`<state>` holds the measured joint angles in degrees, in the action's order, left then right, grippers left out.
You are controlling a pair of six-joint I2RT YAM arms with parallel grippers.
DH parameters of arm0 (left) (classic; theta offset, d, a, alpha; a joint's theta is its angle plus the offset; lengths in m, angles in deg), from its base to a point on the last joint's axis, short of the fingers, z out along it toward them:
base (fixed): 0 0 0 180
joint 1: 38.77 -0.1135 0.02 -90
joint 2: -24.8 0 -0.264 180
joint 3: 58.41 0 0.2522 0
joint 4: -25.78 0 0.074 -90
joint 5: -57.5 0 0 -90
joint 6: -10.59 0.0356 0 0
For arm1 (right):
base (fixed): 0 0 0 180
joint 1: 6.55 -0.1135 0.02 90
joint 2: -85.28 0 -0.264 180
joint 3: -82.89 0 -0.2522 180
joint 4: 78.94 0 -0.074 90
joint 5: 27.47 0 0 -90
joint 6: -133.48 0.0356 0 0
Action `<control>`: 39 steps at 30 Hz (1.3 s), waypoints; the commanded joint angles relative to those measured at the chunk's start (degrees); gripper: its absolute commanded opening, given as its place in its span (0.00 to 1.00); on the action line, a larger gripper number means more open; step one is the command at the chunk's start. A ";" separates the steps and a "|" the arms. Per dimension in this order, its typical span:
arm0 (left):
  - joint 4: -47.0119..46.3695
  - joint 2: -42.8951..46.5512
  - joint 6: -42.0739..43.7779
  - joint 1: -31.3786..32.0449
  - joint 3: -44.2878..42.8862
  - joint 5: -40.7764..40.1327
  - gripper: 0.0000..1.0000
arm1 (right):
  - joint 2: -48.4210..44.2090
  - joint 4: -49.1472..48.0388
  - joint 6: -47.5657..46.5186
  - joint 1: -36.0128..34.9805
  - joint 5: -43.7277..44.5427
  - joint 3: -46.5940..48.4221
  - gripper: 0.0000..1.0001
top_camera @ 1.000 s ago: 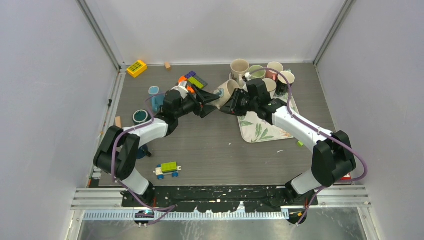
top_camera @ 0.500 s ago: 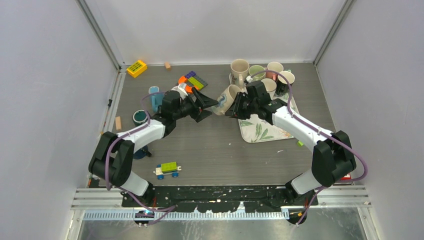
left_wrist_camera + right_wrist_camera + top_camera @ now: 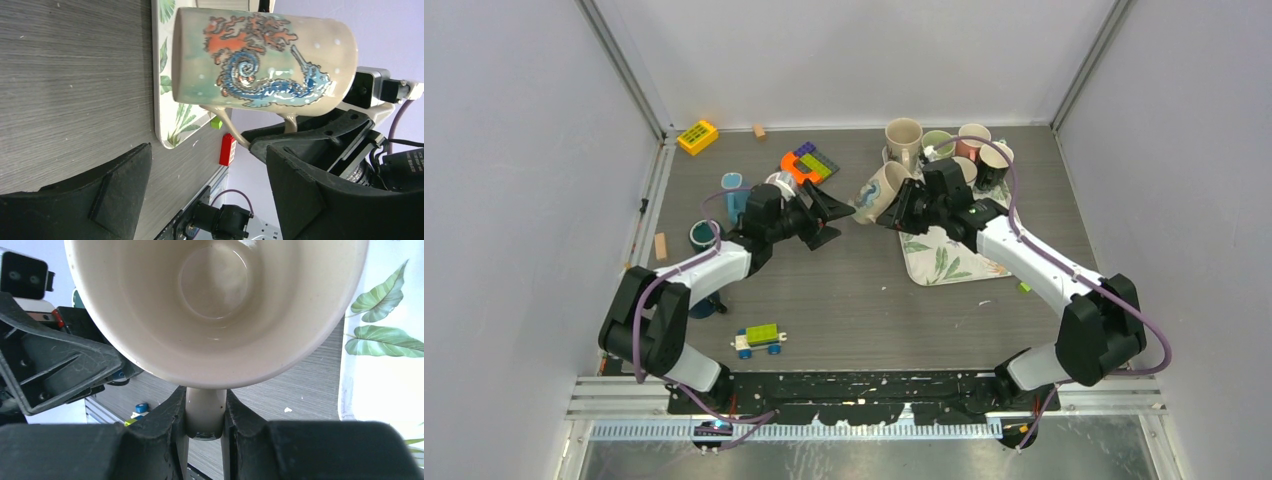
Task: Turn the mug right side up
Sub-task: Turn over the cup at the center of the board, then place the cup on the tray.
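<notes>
The seahorse mug was held aloft, tilted, beside the leaf-print tray, its handle pinched by the right gripper. The left gripper was spread wide, empty. Uprighting was judged midway: rim-up rotation was needed next.

The right fingers are holding the beige mug tilted above the desk, a little toward twelve o'clock from the middle of the desk. The left fingers are standing spread just beside the mug, at its nine o'clock side. A leaf-print mat is lying at the mug's four o'clock. More mugs are clustering at one o'clock, and a toy car is sitting at seven o'clock.
</notes>
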<state>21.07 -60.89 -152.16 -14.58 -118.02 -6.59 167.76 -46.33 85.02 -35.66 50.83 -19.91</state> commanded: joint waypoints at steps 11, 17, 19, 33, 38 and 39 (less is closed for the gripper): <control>0.64 2.58 1.82 -2.36 1.14 -0.29 0.86 | -5.29 -9.47 0.91 -0.15 1.50 1.27 0.01; 1.16 2.60 2.10 -2.81 1.19 -0.50 0.86 | -5.57 -9.40 0.78 -0.15 1.93 1.07 0.01; 1.23 2.53 2.22 -2.98 1.20 -0.44 0.86 | -5.62 -9.23 0.66 -0.11 2.07 1.03 0.01; 5.14 3.47 4.72 -3.44 0.20 -0.81 0.86 | -5.77 -6.49 -1.01 -0.16 3.91 0.95 0.01; 7.58 4.26 6.71 -3.86 -0.39 -0.31 0.86 | -6.13 -1.77 -3.17 -0.14 7.21 2.35 0.01; 8.91 4.45 7.65 -3.88 -0.82 -0.50 0.86 | -6.25 0.74 -4.16 -0.10 9.04 2.84 0.01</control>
<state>26.99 -59.08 -148.05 -17.75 -117.03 -7.00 166.51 -44.51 84.67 -35.66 54.98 -20.57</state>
